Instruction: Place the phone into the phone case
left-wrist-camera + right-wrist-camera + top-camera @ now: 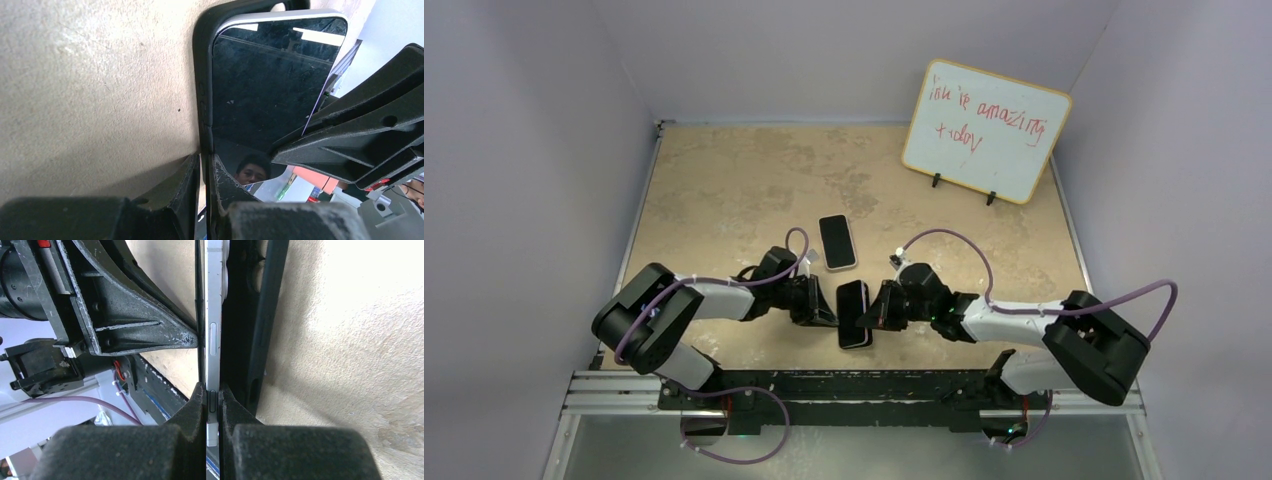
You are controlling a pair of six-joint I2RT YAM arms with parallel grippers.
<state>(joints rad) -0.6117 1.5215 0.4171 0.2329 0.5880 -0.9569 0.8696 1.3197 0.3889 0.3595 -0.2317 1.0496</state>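
Top external view shows the tan table (724, 190), with a whiteboard (984, 130) standing well behind the phone case (202, 75) and both arms reaching in to meet at that case from either side. A second dark slab (837, 242) with a pale rim lies flat just behind the case, touched by neither arm. The case faces up between the arms; whether it rests on the table I cannot tell. The left gripper (205, 167) is pinched narrow on the case's side wall. The phone (270, 75) sits partly inside the case, with one long edge and a corner tucked under the case's lip and the opposite silver edge standing proud of it. The right gripper (213, 400) is clamped tight on that silver edge. Insertion looks roughly half done. What seems left is pressing the free edge down until it seats all round.
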